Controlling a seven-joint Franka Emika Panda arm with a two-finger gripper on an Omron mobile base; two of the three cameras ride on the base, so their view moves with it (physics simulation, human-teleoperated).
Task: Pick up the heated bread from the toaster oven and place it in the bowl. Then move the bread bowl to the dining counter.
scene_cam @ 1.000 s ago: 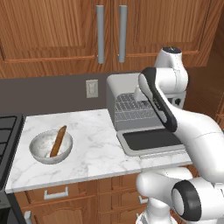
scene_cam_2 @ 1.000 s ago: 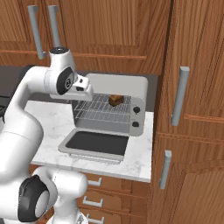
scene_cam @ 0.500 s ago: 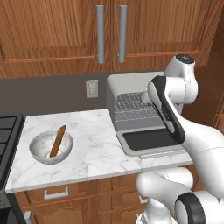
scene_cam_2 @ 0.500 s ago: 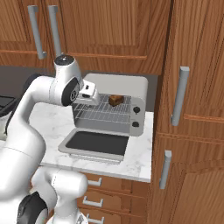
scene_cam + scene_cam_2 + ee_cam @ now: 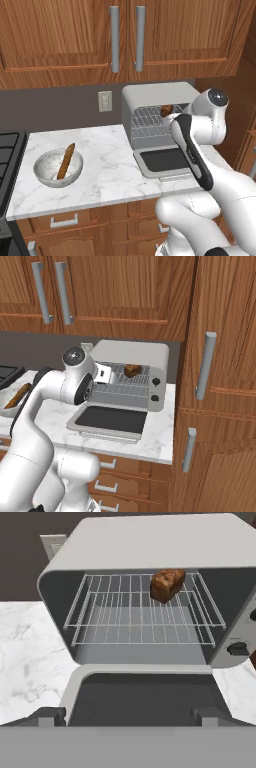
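The toaster oven (image 5: 150, 97) (image 5: 131, 351) (image 5: 150, 542) stands open on the marble worktop, its dark-glass door (image 5: 145, 697) dropped flat. The heated bread (image 5: 167, 584) (image 5: 166, 110) (image 5: 132, 370), a small dark-brown chunk, lies on the wire rack at the back right. My gripper (image 5: 129, 717) hovers over the lowered door, facing the rack. It is open and holds nothing, well short of the bread. The bowl (image 5: 46, 172) sits to the left on the worktop with a long brown stick (image 5: 66, 161) leaning in it. The dining counter is out of view.
Wooden wall cabinets (image 5: 125, 35) hang above the oven. A tall cabinet (image 5: 220, 381) stands right of it. A dark stove edge (image 5: 7, 145) lies left of the bowl. The oven's knobs (image 5: 239, 648) are on its right side. A wall outlet (image 5: 104, 101) is behind.
The gripper's jaws have spread from half-way to wide open. The arm's upper joint has swung right and down, bringing the hand in front of the oven's mouth.
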